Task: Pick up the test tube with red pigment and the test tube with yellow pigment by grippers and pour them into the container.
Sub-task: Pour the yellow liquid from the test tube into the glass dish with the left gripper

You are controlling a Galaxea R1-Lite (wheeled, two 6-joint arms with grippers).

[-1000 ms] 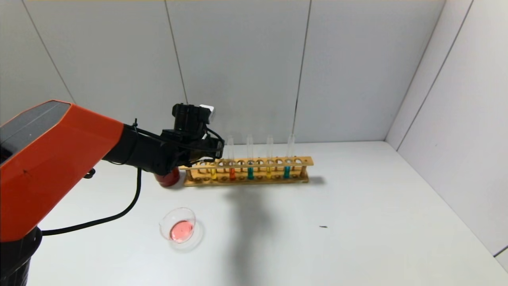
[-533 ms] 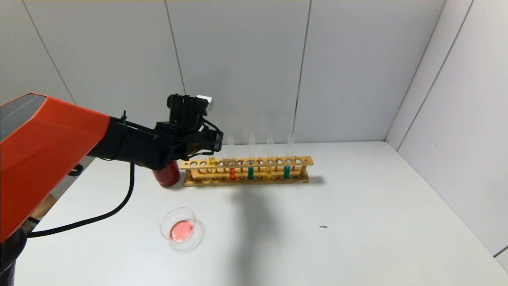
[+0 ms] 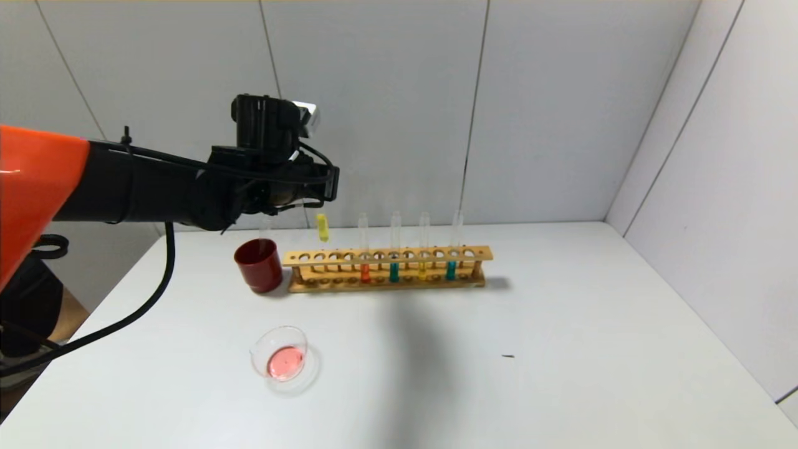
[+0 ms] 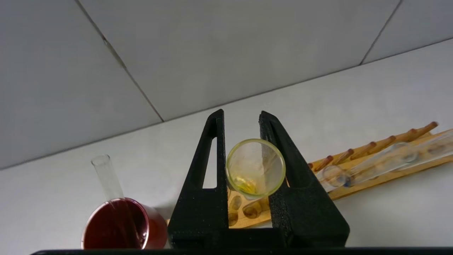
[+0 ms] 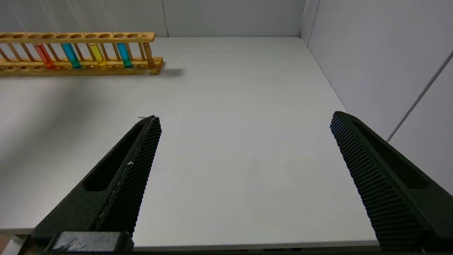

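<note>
My left gripper [image 3: 317,201] is shut on the test tube with yellow pigment [image 3: 322,227] and holds it upright in the air above the left end of the wooden rack [image 3: 436,254]. In the left wrist view the tube's open mouth [image 4: 255,168] sits between the black fingers of the left gripper [image 4: 241,117]. A test tube with red pigment [image 3: 365,272] and a second yellow one [image 3: 423,269] stand in the rack. The container [image 3: 283,357], a clear glass dish holding pinkish-red liquid, is on the table in front. My right gripper [image 5: 246,120] is open and empty, well above the table's near right part.
A dark red cup [image 3: 258,265] with an empty glass tube [image 3: 265,226] in it stands at the rack's left end. Two teal tubes [image 3: 393,271] are in the rack. Walls close the back and right. A small dark speck [image 3: 508,356] lies on the table.
My left gripper has risen, lifting the yellow tube clear out of the rack. The dark red cup is now uncovered. The right arm has not moved.
</note>
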